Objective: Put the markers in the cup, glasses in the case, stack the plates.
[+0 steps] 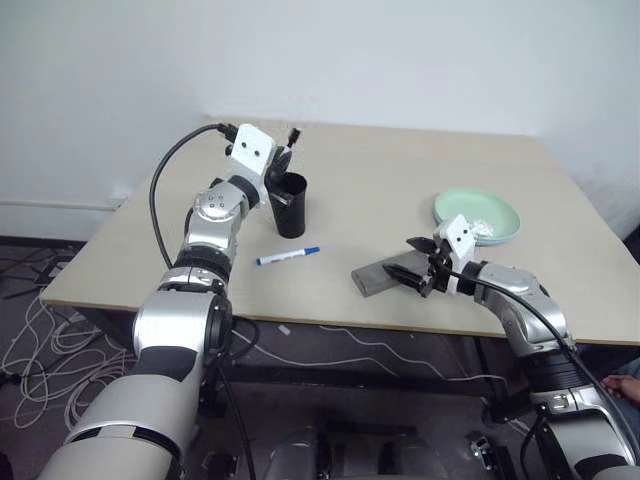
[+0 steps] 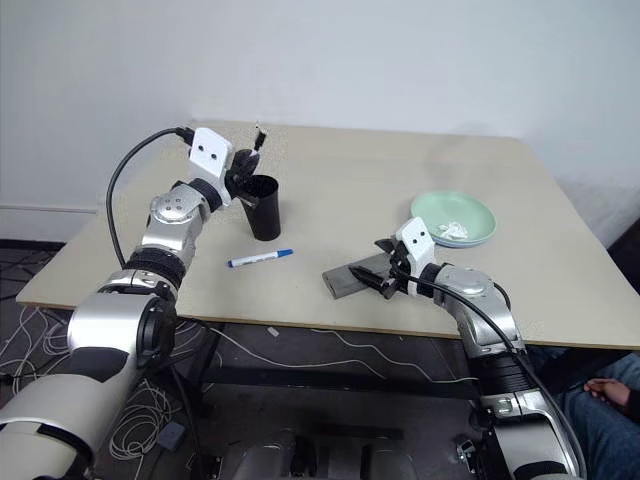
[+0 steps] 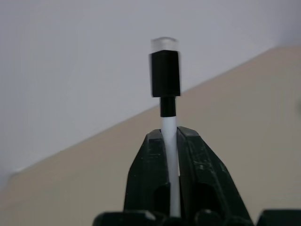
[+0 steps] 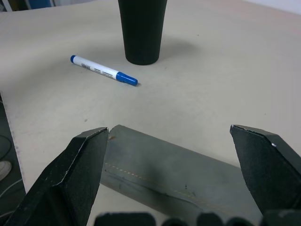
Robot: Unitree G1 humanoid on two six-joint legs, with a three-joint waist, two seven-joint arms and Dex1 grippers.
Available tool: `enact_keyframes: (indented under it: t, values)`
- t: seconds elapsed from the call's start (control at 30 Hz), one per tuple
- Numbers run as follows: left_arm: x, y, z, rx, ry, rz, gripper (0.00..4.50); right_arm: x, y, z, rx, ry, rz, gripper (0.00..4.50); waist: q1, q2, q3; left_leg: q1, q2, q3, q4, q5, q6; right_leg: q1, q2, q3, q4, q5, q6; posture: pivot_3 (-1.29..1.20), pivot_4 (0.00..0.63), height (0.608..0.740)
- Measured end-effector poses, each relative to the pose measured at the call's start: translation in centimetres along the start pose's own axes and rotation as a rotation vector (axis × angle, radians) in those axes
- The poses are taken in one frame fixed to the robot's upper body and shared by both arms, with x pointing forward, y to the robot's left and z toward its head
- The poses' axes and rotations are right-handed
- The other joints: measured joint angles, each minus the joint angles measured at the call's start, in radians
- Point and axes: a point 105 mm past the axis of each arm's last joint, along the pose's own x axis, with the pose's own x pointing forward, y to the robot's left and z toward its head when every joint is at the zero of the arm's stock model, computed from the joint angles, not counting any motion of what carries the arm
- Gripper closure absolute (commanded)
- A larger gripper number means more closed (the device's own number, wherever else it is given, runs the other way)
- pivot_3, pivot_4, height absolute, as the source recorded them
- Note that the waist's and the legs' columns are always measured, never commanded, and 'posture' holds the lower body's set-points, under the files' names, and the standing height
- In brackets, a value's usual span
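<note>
While marker (image 1: 288,256) lies loose, cup (image 1: 290,206) stands nearby.

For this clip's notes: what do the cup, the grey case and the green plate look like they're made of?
The cup looks like matte black plastic or coated metal: even, dull, no highlights. The case looks like grey fabric or felt-like covering, going by its soft sheenless surface and a stitched seam line. The green plate seems smooth glazed ceramic or melamine, with a soft sheen along its rim; I can't tell which.
</note>
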Motion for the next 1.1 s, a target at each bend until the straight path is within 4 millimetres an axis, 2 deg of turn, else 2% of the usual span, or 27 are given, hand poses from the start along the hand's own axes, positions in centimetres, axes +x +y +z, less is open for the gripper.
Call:
enact_keyframes:
  t: [0.17, 0.43, 0.57, 0.73, 0.87, 0.97, 1.03, 1.1]
  values:
    - [0.0, 0.0, -0.2, 0.011, 0.013, 0.006, 1.25, 0.0, 0.0, 0.0, -0.001, -0.001, -0.002, 0.00, 0.000, 0.000, 0.000, 0.000, 0.000, 0.000, 0.000, 0.000, 0.000, 0.000, -0.001, -0.001, 0.000, 0.000, 0.000, 0.00, 0.000, 0.734]
    - [0.0, -0.1, -0.4, 0.007, 0.016, -0.002, 1.25, 0.0, 0.0, 0.0, 0.000, -0.002, -0.001, 0.00, 0.000, 0.000, 0.000, 0.000, 0.000, 0.000, 0.000, 0.000, 0.000, 0.000, -0.001, -0.001, 0.000, 0.000, 0.000, 0.00, 0.000, 0.734]
    - [-0.1, -0.5, -0.2, -0.056, -0.007, -0.049, 1.25, 0.0, 0.0, 0.0, 0.000, -0.002, 0.000, 0.00, 0.000, 0.000, 0.000, 0.000, 0.000, 0.000, 0.000, 0.000, 0.000, 0.000, -0.001, -0.001, 0.000, 0.000, 0.000, 0.00, 0.000, 0.734]
    - [-0.6, -2.1, 0.6, -0.213, -0.042, -0.272, 1.25, 0.1, 0.1, 0.1, -0.001, -0.003, 0.002, 0.00, -0.001, 0.000, 0.000, 0.000, 0.000, 0.000, 0.000, 0.000, 0.000, 0.000, -0.001, -0.002, 0.000, 0.000, 0.000, 0.00, 0.000, 0.734]
    - [-1.2, -3.6, 2.3, -0.239, -0.058, -0.503, 1.25, 0.2, 0.1, 0.2, -0.003, -0.004, 0.007, 0.00, -0.005, 0.000, 0.000, 0.000, 0.000, 0.000, 0.001, 0.000, 0.000, 0.000, -0.001, -0.002, 0.000, 0.000, 0.000, 0.00, 0.000, 0.734]
    - [-2.1, -4.3, 2.4, -0.186, -0.003, -0.643, 0.66, 0.4, 0.0, 0.6, -0.014, -0.010, 0.012, 0.00, -0.016, 0.000, 0.000, 0.000, 0.000, -0.001, 0.001, 0.000, 0.000, 0.001, -0.001, -0.003, 0.000, 0.000, 0.000, 0.00, 0.000, 0.734]
    - [-2.5, -4.6, 1.9, -0.161, 0.057, -0.695, 0.02, 0.5, 0.0, 0.8, -0.019, -0.012, 0.014, 0.00, -0.023, 0.000, 0.000, 0.000, 0.000, -0.001, 0.001, 0.000, 0.000, 0.001, 0.000, -0.004, 0.000, 0.000, 0.000, 0.00, 0.000, 0.734]
    - [-2.8, -5.0, 0.9, -0.112, 0.138, -0.736, 0.01, 0.6, -0.1, 0.9, -0.021, -0.013, 0.014, 0.00, -0.025, 0.000, 0.000, 0.000, 0.001, -0.001, 0.001, 0.000, 0.000, 0.001, 0.000, -0.004, 0.000, 0.000, 0.000, 0.00, 0.000, 0.734]
